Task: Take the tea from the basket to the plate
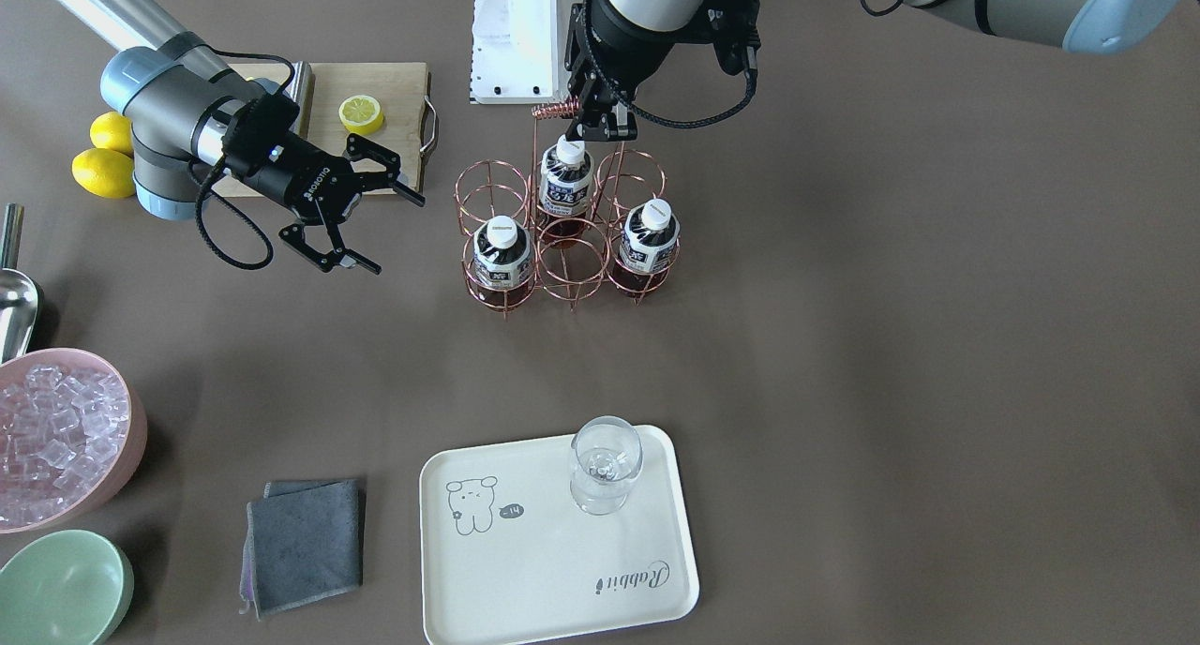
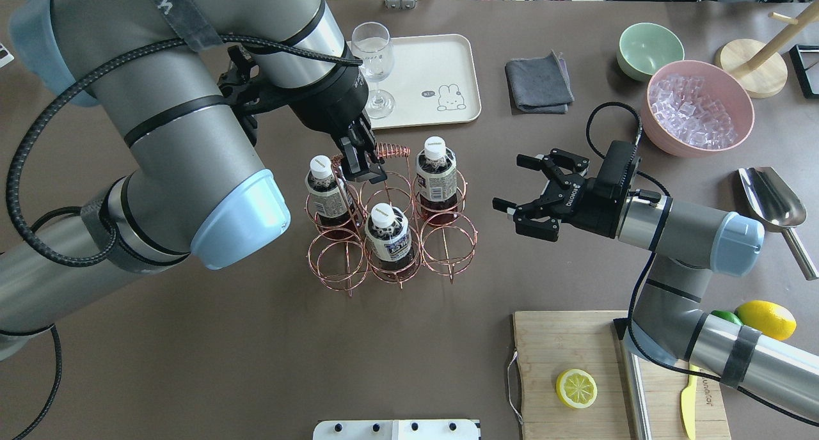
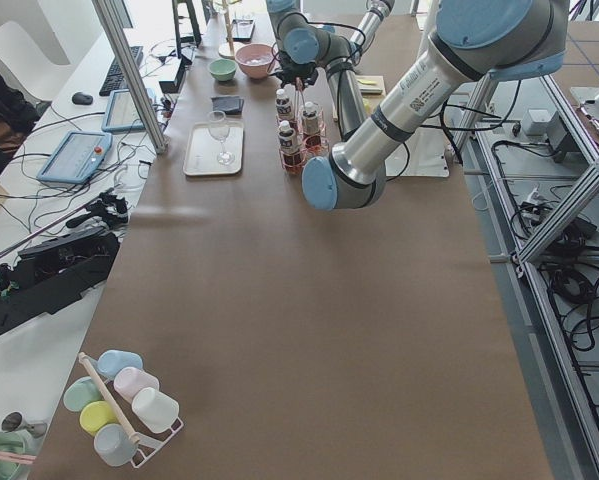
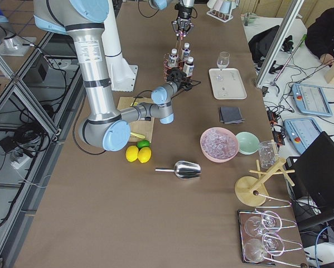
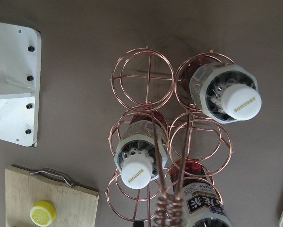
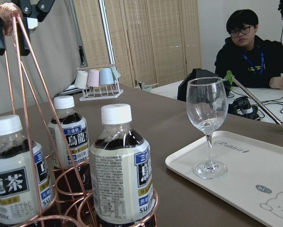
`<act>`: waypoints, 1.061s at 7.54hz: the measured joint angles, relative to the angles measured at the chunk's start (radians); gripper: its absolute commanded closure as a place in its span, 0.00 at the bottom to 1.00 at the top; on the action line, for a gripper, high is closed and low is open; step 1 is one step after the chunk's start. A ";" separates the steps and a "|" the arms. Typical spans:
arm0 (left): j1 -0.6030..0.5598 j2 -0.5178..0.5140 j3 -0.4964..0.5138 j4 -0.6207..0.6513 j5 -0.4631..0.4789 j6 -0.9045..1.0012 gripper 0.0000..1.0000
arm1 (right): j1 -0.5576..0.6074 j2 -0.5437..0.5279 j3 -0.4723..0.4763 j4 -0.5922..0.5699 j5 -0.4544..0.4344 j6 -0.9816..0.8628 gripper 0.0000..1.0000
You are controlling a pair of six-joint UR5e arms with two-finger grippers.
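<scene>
Tea [image 1: 565, 184]: dark brown with a white cap, it stood upright in the basket's [image 1: 572, 251] middle ring on the robot's side. A second bottle [image 1: 502, 253] and a third bottle [image 1: 649, 237] filled the two outer rings on the far side.
Writing: the caps read "SUNTORY". The labels carried large Chinese characters, with small print too fine to read. The plate [image 1: 525, 570] said "Rabbit" and "hi~", and the right gripper's body said "ROBOTIQ".
Left gripper [image 1: 602, 131]: it hung at the top of the basket's coiled handle [image 1: 553, 111], higher than the caps, with the tea below it. Its fingers flanked the coil; whether they pressed it could not be told.
Right gripper [image 1: 392, 234]: spread wide and holding nothing, beside the basket on the robot's right and apart from it.
Plate: toward the table's far edge, well apart from the basket, with a glass [image 1: 605, 467] on one corner.
Hidden: the left arm covered part of the glass from overhead. The left wrist view cut off one bottle at its lower edge.
</scene>
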 measured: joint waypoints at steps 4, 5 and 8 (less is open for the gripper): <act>0.017 0.004 0.005 -0.001 0.005 -0.005 1.00 | 0.001 0.035 0.087 -0.154 -0.033 -0.001 0.01; 0.018 0.004 0.005 -0.001 0.005 -0.005 1.00 | 0.000 0.059 0.090 -0.188 -0.050 0.000 0.01; 0.020 0.007 0.007 -0.001 0.007 -0.004 1.00 | -0.009 0.100 0.095 -0.245 -0.077 0.001 0.01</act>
